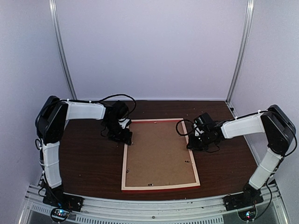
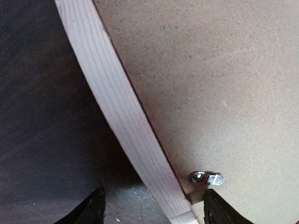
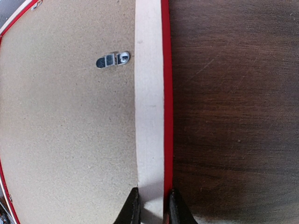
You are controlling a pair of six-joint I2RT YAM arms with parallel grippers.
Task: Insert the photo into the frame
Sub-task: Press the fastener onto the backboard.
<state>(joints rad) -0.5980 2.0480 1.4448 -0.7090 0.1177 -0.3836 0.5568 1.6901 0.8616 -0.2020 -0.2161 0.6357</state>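
The frame (image 1: 125, 161) lies face down in the middle of the table, pale wood back up, with its red outer edge showing. A brown backing board (image 1: 159, 154) fills it. The photo is hidden. My left gripper (image 1: 122, 136) hangs open over the frame's left strip (image 2: 121, 112) near the far left corner, one finger out over the table and the other over the board, both apart from the strip. My right gripper (image 1: 192, 140) is shut on the right strip (image 3: 149, 93), its fingertips (image 3: 133, 205) pressed against the inner and the red outer side.
A small metal turn clip (image 2: 206, 178) sits on the board (image 2: 215, 79) just ahead of my left gripper's (image 2: 155, 207) right finger. Another clip (image 3: 112, 59) shows on the board (image 3: 70, 130) ahead of my right gripper (image 3: 152, 200). Dark wooden tabletop (image 1: 84, 158) surrounds the frame, with white walls behind.
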